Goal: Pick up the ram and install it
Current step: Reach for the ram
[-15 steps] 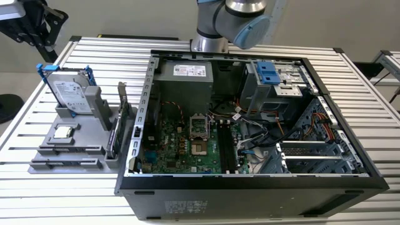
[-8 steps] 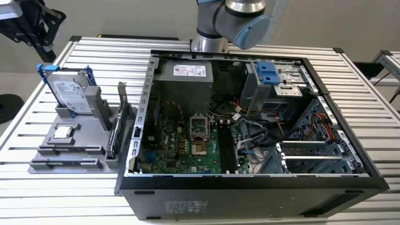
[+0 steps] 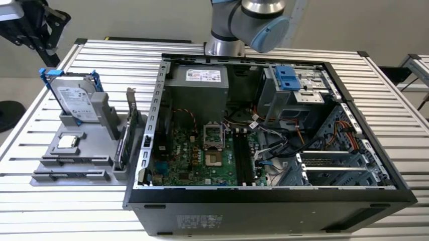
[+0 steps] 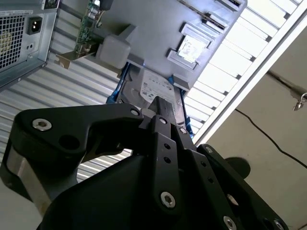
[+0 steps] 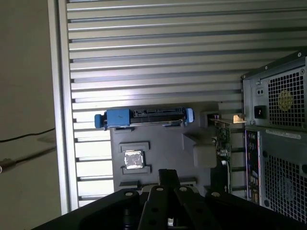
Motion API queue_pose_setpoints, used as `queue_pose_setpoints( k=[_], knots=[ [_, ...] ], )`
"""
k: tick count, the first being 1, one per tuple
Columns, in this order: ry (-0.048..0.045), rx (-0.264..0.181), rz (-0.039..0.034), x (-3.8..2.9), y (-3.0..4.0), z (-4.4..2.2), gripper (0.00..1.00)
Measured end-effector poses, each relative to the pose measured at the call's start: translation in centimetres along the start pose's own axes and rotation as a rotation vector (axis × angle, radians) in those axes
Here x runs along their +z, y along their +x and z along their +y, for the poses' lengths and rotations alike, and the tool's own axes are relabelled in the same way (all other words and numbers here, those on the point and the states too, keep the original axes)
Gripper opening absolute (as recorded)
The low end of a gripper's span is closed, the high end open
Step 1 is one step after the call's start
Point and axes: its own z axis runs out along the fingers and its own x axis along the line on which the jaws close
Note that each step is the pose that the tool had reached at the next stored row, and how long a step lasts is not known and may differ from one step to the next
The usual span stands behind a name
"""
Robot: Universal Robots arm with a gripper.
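Fingers [image 5: 169, 176] appear clenched on nothing, poised over the grey parts tray [image 5: 158, 143]. The ram [image 3: 70, 175] is hard to make out and is judged to sit edge-up in the tray's front slot. A sound pick calls for fingers spread and squared across its flat faces.

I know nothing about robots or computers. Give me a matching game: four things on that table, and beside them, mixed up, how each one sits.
1 hard drive
2 square chip
3 green card
4 computer case

A lies flat on the grey holder
B open, insides on show
C upright, blue rails on its sides
D on edge, with a metal bracket, beside the case

Pairs: 1-C, 2-A, 3-D, 4-B
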Motion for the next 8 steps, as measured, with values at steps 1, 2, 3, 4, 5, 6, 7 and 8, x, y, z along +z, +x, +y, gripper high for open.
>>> queue_pose_setpoints(
  k=[1,2,3,4,5,6,7,8],
  knots=[
    [0.0,0.0,-0.0001,0.0,0.0,-0.03,0.0],
    [-0.0001,0.0,-0.0001,0.0,0.0,-0.09,0.0],
    [-0.0001,0.0,0.0,0.0,-0.01,-0.17,0.0],
    [0.0,0.0,0.0,-0.01,-0.02,-0.27,0.0],
    [-0.0001,0.0,-0.0001,-0.01,-0.03,-0.4,0.0],
    [-0.0001,0.0,0.0,-0.02,-0.04,-0.52,0.0],
    [0.0,0.0,0.0,-0.02,-0.05,-0.65,0.0],
    [0.0,0.0,0.0,-0.03,-0.06,-0.78,0.0]
  ],
)
